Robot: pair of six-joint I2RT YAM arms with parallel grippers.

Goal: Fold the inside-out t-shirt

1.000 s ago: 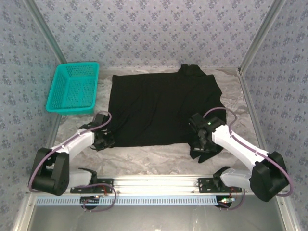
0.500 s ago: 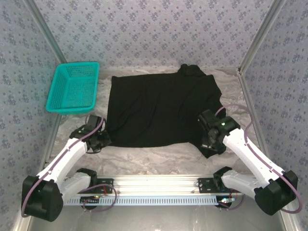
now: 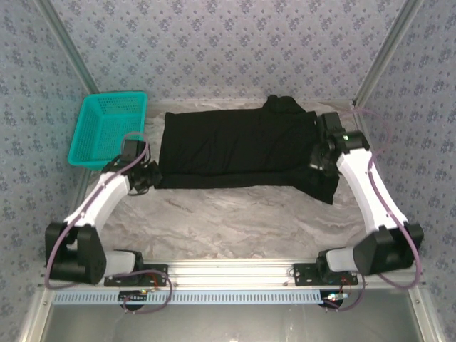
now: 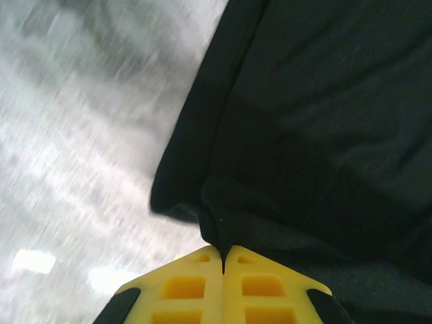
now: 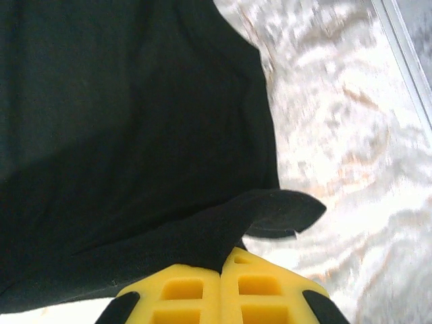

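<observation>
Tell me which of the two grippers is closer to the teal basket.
The left gripper: it pinches the t-shirt at its left edge, just beside the teal basket. The right gripper grips the opposite side, far from the basket.

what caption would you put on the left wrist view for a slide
Left pincer shut on the edge of the black t-shirt, pale table cover beyond.

Black t-shirt (image 3: 228, 146) lies across the white marbled table's (image 3: 235, 214) far half, teal basket (image 3: 107, 132) at far left.
</observation>
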